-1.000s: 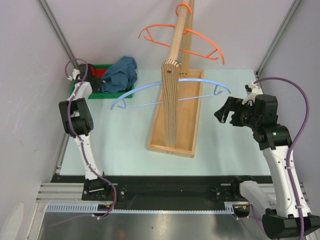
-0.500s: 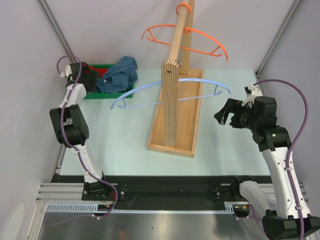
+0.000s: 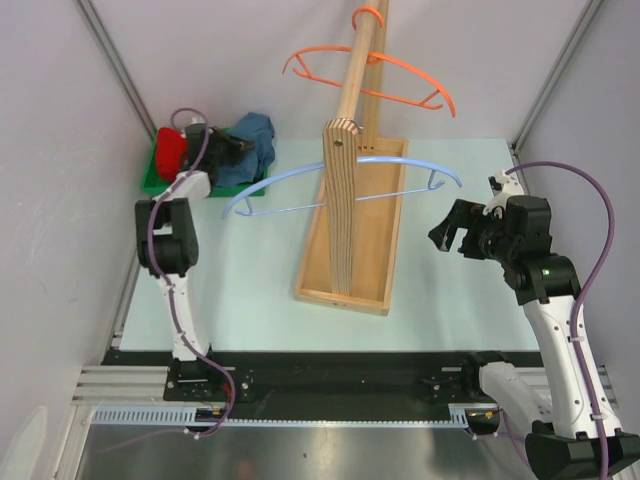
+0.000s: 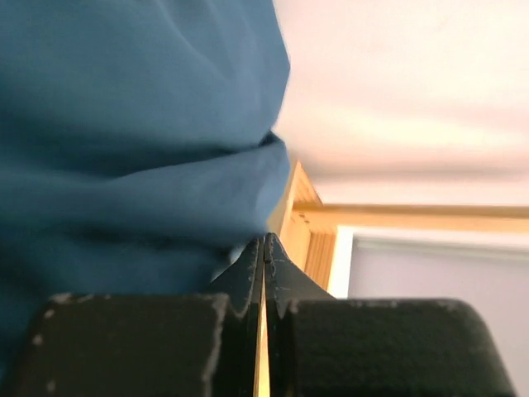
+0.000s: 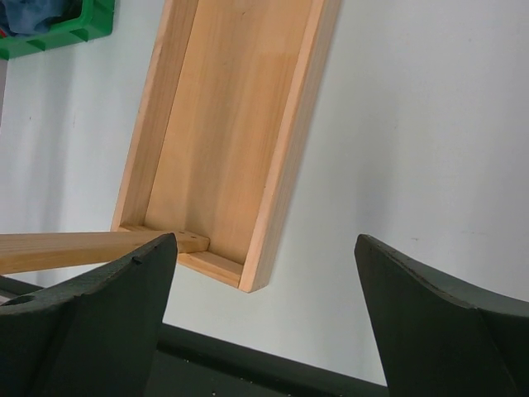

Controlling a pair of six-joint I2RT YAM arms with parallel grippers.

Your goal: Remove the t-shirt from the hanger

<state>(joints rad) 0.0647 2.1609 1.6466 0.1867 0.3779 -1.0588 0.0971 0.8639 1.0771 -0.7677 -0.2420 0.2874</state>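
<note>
Resting bunched in the green bin at the far left: one blue t-shirt, beside a red item.

- Blue hanger: bare, on the wooden rack. Orange hanger: bare, higher up.
- Task status: removal looks done; the left arm is still moving over the shirt.
- Left gripper: fingertips pressed together over the shirt, nothing visibly pinched.
- Right gripper: spread wide, holding nothing, to the right of the rack's wooden tray.
- Tray contents: the rack's post only.

T-shirt blurred, cropped left and top (left wrist view); bin mostly hidden.
</note>
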